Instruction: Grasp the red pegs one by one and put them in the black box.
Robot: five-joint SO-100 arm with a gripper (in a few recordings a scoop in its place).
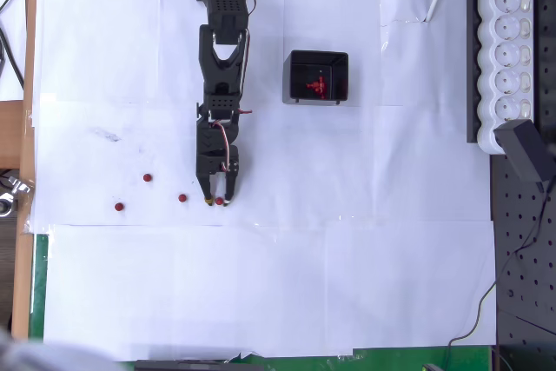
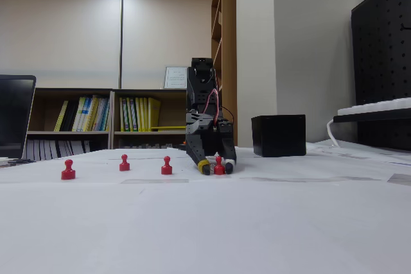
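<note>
The black arm reaches down so its gripper touches the white paper-covered table, fingers parted around one red peg that stands between them; whether they press it yet cannot be told. Three more red pegs stand apart on the paper to the left in the overhead view. The black box sits well apart, upper right of the gripper, with a cluster of pegs inside.
</note>
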